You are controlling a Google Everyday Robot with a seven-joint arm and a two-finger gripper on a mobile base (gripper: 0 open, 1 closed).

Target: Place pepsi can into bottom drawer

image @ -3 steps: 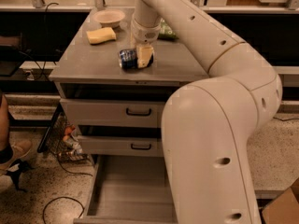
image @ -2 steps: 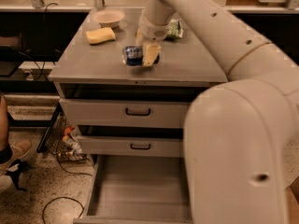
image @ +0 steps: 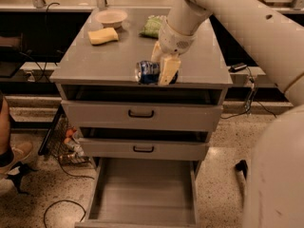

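Note:
The pepsi can (image: pixel 145 72), blue with a silver end, lies on its side at the front edge of the grey cabinet top (image: pixel 104 63). My gripper (image: pixel 160 70) reaches down from the upper right, and its cream fingers (image: pixel 169 69) are closed around the can. I cannot tell whether the can touches the top or hangs just above it. The bottom drawer (image: pixel 142 194) is pulled wide open below, and its plain grey inside holds nothing. The two upper drawers with black handles stand slightly ajar.
A yellow sponge (image: pixel 103 35), a beige bowl (image: pixel 110 18) and a green chip bag (image: pixel 153 26) sit at the back of the cabinet top. A person's shoe (image: pixel 12 156), a wire basket (image: pixel 61 137) and floor cables lie to the left. My white arm fills the right side.
The gripper has carried the can from the middle of the cabinet top forward to its front edge. My arm has swung to the right, so more of the open bottom drawer shows.

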